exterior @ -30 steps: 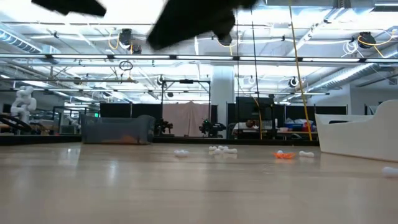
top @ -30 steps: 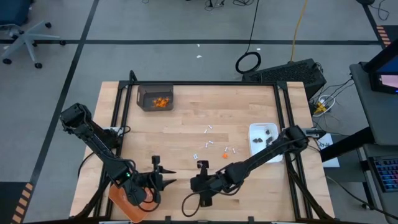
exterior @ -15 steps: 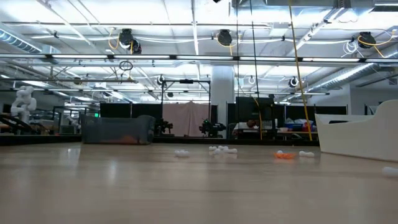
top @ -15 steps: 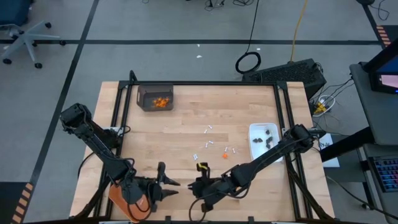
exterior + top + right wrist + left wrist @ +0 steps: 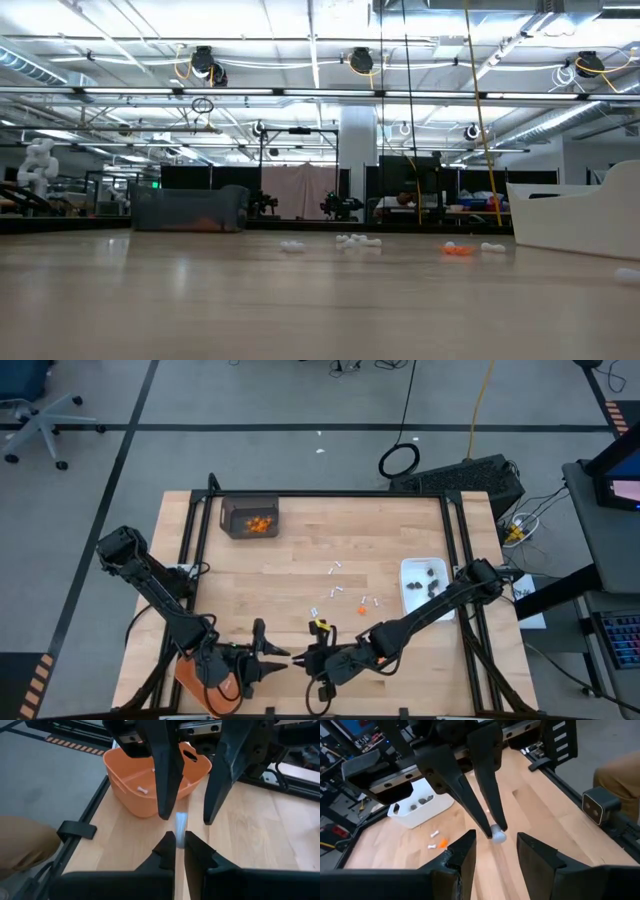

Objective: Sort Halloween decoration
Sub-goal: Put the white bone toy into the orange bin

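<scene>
Near the table's front edge, right tool (image 5: pixel 298 657) pinches a white stick (image 5: pixel 498 835) between the left tool's (image 5: pixel 283 655) parted fingers.

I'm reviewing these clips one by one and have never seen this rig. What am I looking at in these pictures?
Two dark robot arms work at a wooden table. One picture looks straight down, one looks level across the tabletop, and two come from cameras on the arms' wrists.

At the near edge the two grippers meet tip to tip. The right gripper is shut on a small white stick. The left gripper faces it, open.

An orange tray beside them holds white sticks. Loose white sticks and an orange bit lie mid-table. A white dish holds dark bits, and a grey bin holds orange ones.
</scene>
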Tool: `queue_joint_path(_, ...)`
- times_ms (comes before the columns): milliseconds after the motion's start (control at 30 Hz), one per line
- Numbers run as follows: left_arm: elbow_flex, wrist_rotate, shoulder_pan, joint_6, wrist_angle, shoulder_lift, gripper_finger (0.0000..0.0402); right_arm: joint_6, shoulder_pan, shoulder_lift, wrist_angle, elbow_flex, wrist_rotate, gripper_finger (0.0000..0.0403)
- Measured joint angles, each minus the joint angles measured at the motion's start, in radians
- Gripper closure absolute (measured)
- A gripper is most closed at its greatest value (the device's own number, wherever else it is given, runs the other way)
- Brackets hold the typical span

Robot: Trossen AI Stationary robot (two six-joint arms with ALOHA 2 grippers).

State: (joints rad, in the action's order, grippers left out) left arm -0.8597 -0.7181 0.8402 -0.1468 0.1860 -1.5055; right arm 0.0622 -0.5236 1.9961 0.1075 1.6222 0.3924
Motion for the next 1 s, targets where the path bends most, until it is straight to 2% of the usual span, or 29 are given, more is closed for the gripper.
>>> queue_joint_path(267,0.000,-0.067,0.000,0.000,-0.009,0.000,0.0261,-0.022,0.001,0.000,-0.029,0.000,0.000,0.0403)
queue_joint_path(1000,0.000,-0.087,0.039,-0.050,0.015,0.000,0.0262,-0.022,0.014,0.000,-0.028,0.000,-0.001,0.0403)
